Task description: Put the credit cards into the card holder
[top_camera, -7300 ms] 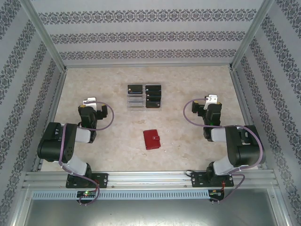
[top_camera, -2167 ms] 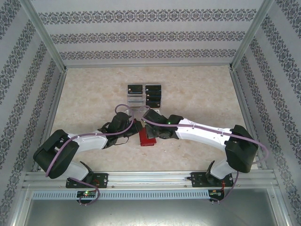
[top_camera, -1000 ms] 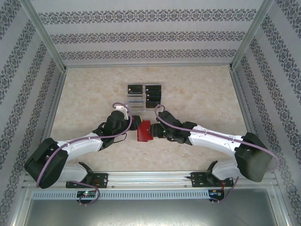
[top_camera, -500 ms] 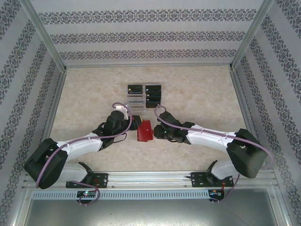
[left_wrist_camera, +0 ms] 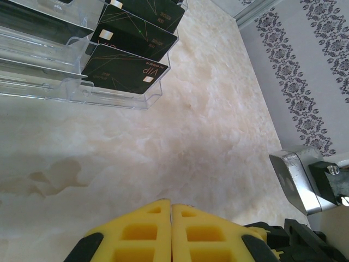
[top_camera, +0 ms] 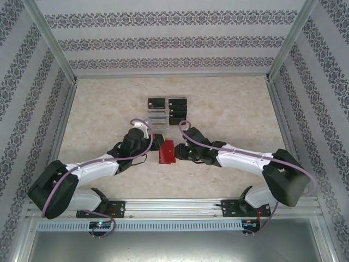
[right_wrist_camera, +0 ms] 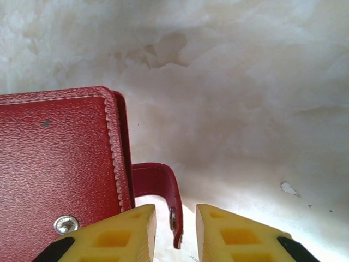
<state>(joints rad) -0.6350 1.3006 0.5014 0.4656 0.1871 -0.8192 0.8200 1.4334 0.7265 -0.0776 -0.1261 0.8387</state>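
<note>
In the top view, the card holder (top_camera: 166, 152) is hanging above the table (top_camera: 234, 109), between the two arms. The left tool (top_camera: 155, 143) is gripping its left edge and the right tool (top_camera: 178, 154) is meeting its right edge. The credit cards (top_camera: 177, 112) are waiting in a clear rack (top_camera: 157, 119), farther back and near the holder.

In the left wrist view, the left tool (left_wrist_camera: 172, 229) is clenched, its yellow fingers (left_wrist_camera: 142, 234) pressing together on the holder's edge. The front card is showing the word "VIP" (left_wrist_camera: 155, 70) beside a small light chip. The finer print is too small to read.

In the right wrist view, the right tool (right_wrist_camera: 175, 229) is straddling the snap tab (right_wrist_camera: 157, 183), which is hanging loose off the red cover. A metal stud (right_wrist_camera: 65, 223) is lying bare on that cover. The jaws are standing narrow, with a sliver of light on either side of the tab, so they are not yet pinching it. No brand is showing on the leather.

The step in hand is probably opening the holder. To do it well, the right tool should be closing squarely on the tab near its end, then lifting the cover in an arc about the spine, not dragging it sideways. The left tool should be keeping its grip so the holder is not sliding.
</note>
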